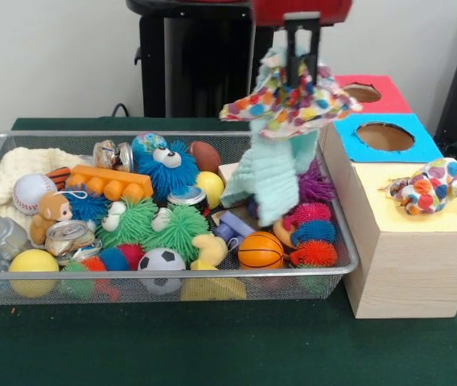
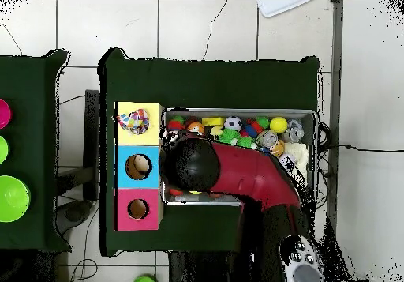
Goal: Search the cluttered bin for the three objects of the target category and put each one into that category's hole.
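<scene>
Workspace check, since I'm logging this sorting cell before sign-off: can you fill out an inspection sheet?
Surface: dark green table cover.
Job's things: polka-dot cloth with a mint cloth hanging from the pincer; second polka-dot cloth lying on the yellow section of the wooden box; blue hole and red hole empty.
Clutter: wire bin full of balls, spiky toys, cans.
Grippers: pincer shut on the cloth above the bin's box-side end.
Cables: black cable behind the bin.
Surroundings: tiled floor.

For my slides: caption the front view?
Gripper holds polka-dot and mint cloths above the toy bin beside the sorting box.
</scene>
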You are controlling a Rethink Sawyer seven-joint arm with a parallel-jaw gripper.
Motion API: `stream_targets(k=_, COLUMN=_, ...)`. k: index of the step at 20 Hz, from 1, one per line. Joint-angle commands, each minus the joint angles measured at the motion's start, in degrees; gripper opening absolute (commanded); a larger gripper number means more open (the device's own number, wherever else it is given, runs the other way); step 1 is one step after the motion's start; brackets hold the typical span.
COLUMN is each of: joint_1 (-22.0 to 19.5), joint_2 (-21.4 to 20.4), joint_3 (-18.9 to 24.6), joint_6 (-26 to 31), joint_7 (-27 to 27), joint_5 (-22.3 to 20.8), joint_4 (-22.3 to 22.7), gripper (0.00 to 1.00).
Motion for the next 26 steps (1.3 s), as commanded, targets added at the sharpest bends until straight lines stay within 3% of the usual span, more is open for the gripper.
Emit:
stream_targets(k=1, joint_1=-11.12, joint_2=0.71, joint_3=14.76, joint_6=-12.72, joint_7=-6.96, joint_5=-2.51, joint_4=7.69, gripper=0.00)
stream_targets(k=9, joint_1=-18.68, joint_2=2.44, joint_3=26.94, joint_6=-23.02, joint_7=-2.15, joint_5=-8.17, joint_4=10.64, gripper=0.00)
stream_targets(k=16, joint_1=-18.82, joint_2=4.07, joint_3=26.75, joint_6=-26.84, joint_7=1.27, joint_5=-13.50, joint_4=9.45, gripper=0.00)
stream_targets(k=23, joint_1=-16.05, joint_2=5.70, joint_3=22.43, joint_6=-28.50, joint_7=5.16, joint_5=-15.78, joint_4=8.46, gripper=0.00)
stream_targets(k=26, joint_1=-12.95, joint_2=7.96, joint_3=17.44, joint_6=-20.01, joint_7=6.43, joint_5=-13.43, joint_4=7.37, gripper=0.00)
